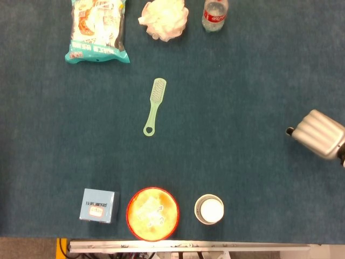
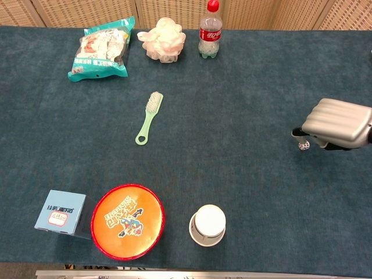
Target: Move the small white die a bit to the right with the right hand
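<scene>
- The small white die (image 2: pixel 303 146) sits on the blue table (image 2: pixel 232 145), far over on the right side.
- The right hand (image 2: pixel 340 122) is just beside it. The die is right under the dark fingertips (image 2: pixel 297 133), at the hand's left end.
- I cannot tell if a fingertip touches the die or only hangs over it.
- The hand's silver fingers lie close together, side by side, curled over a little. They point left.
- The hand holds nothing that I can see.
- In the head view the right hand (image 1: pixel 321 134) hides the die.
- The die is a tiny cube, so it has no long side. I see dark dots on it, but it is too small to tell which way it faces.
- The left hand does not show in either view.
- A green brush (image 2: pixel 149 117) lies well apart from the die, near the middle of the table.
</scene>
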